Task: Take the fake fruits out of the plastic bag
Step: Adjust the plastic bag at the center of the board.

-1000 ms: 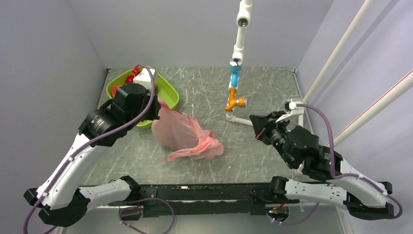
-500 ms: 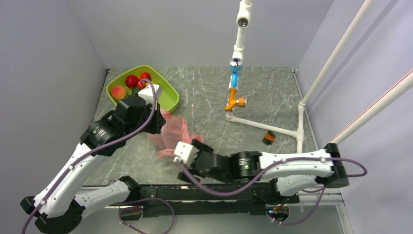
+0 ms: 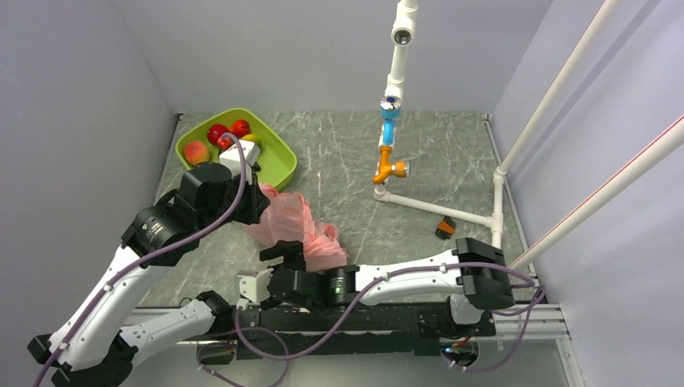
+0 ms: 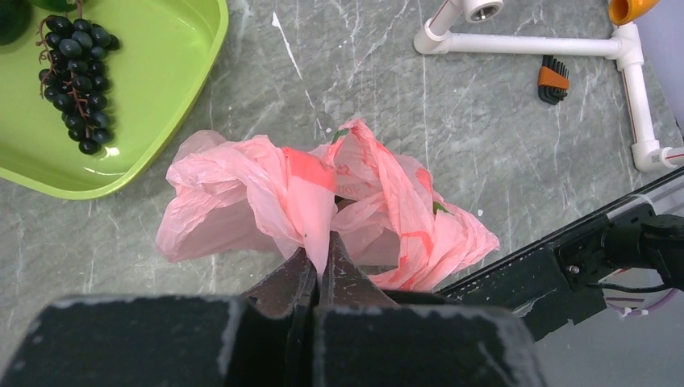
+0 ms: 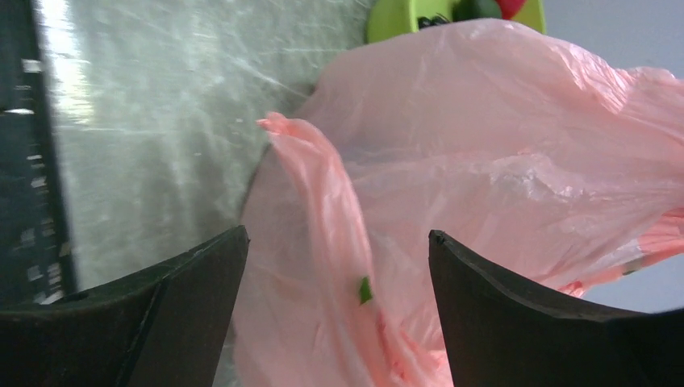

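Observation:
The pink plastic bag [image 3: 294, 230] hangs crumpled over the grey table, in front of the green tray. My left gripper [image 4: 323, 251] is shut on a fold of the plastic bag [image 4: 266, 193] at its back left end. My right gripper [image 5: 339, 234] is open, its dark fingers [image 5: 185, 290] standing on either side of a hanging fold of the plastic bag [image 5: 484, 161] without pinching it. In the top view the right gripper [image 3: 281, 251] sits at the bag's near edge. The fake fruits are in the green tray.
A green tray [image 3: 278, 157] at the back left holds a peach [image 3: 196, 151], red fruits [image 3: 218, 133] and a dark grape bunch [image 4: 77, 81]. A white pipe frame [image 3: 440, 211] and an orange-black hex key set [image 3: 445, 228] lie to the right.
My right arm swung from the right side across the front to the bag's near edge, and its gripper opened. The left gripper kept hold of the bag and drew it nearer.

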Controlling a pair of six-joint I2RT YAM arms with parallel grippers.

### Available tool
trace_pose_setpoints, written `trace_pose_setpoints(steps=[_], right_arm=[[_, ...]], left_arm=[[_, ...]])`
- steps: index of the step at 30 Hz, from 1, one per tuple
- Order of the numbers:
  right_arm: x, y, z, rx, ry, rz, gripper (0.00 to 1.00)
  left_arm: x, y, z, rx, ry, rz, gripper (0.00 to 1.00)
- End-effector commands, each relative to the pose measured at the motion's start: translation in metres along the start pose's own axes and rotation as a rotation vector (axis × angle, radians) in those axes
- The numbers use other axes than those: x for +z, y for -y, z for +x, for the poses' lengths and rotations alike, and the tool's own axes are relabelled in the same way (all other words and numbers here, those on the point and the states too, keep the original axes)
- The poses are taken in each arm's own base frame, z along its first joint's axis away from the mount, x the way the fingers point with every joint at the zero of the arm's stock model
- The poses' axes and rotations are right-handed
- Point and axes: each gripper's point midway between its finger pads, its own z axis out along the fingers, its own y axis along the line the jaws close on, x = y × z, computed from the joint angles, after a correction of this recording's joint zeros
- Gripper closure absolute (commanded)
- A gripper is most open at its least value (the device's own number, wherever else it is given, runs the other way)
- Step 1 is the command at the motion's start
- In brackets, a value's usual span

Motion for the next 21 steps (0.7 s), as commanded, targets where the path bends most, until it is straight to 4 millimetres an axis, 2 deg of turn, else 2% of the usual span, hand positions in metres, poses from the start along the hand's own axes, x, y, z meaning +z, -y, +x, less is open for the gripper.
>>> trace_pose_setpoints(steps=[1, 3, 5, 8, 10, 15, 17, 19, 21], right_arm=[[0.011, 0.048, 0.006, -0.063, -0.056, 0.214, 0.19], [0.01, 0.053, 0.012, -0.062, -0.09, 0.261, 0.32], [0.001, 0.06, 0.012, -0.025, -0.075, 0.284, 0.55], [-0.019, 0.069, 0.007, 0.064, -0.004, 0.276, 0.78], [-0.033, 0.078, 0.006, 0.123, 0.03, 0.292, 1.0], [-0.071, 0.103, 0.009, 0.266, 0.106, 0.3, 1.0], [-0.087, 0.122, 0.016, 0.36, 0.143, 0.289, 1.0], [-0.104, 0.151, 0.031, 0.452, 0.168, 0.32, 1.0], [-0.131, 0.187, 0.043, 0.545, 0.217, 0.386, 1.0]], left_arm=[[-0.01, -0.002, -0.01, -0.02, 0.06, -0.001, 1.0], [-0.012, -0.004, -0.009, -0.021, 0.068, -0.006, 1.0], [-0.013, -0.006, -0.009, -0.017, 0.071, -0.013, 1.0], [-0.015, -0.01, -0.008, -0.014, 0.072, -0.035, 1.0], [-0.016, -0.013, -0.01, -0.016, 0.082, -0.05, 1.0], [-0.021, -0.027, -0.018, -0.039, 0.14, -0.127, 1.0], [-0.023, -0.035, -0.024, -0.044, 0.173, -0.17, 1.0], [-0.02, -0.042, -0.031, -0.019, 0.205, -0.207, 1.0], [-0.014, -0.048, -0.037, 0.025, 0.202, -0.25, 1.0]])
